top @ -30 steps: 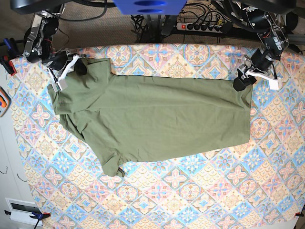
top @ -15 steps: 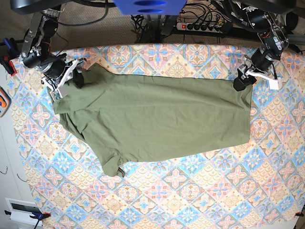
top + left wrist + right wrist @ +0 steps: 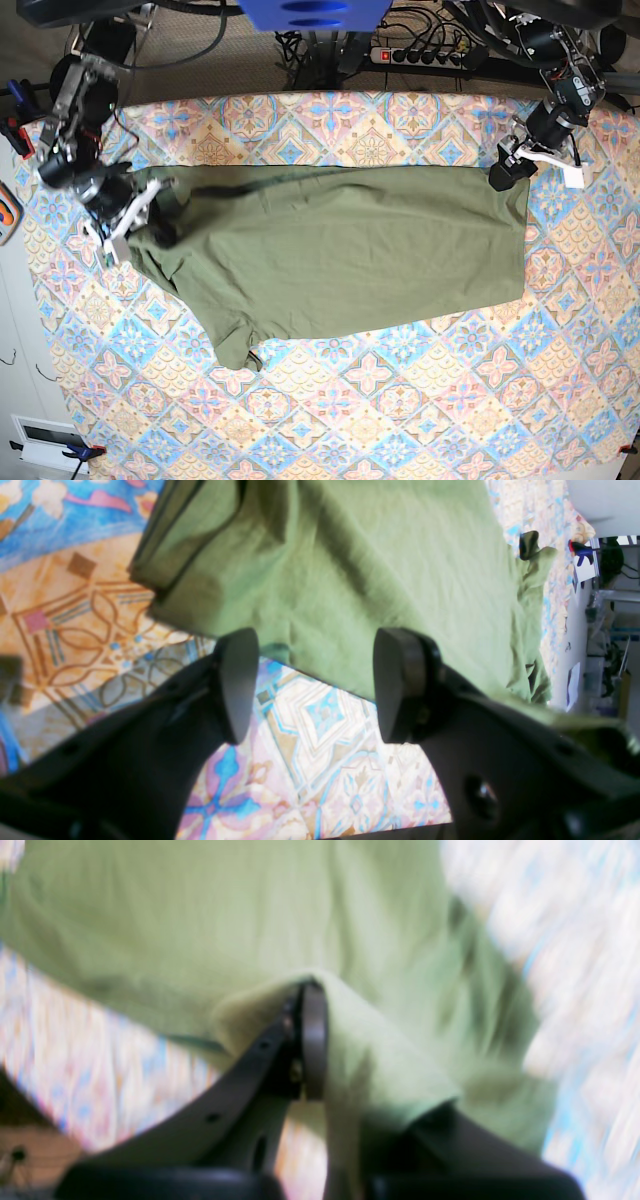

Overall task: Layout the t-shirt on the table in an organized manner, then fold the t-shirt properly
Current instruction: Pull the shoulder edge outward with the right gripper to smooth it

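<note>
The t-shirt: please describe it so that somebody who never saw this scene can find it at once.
A wide table with a blue, pink and cream diamond-tile cloth fills the base view. On its upper half lies the t-shirt, spread sideways. It is the only plain olive-green thing, and the right gripper pinches one end.

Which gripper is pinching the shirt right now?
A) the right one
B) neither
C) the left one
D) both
A: the right gripper is shut with a fold of the shirt in it, while the left gripper stands open over the table.
</note>
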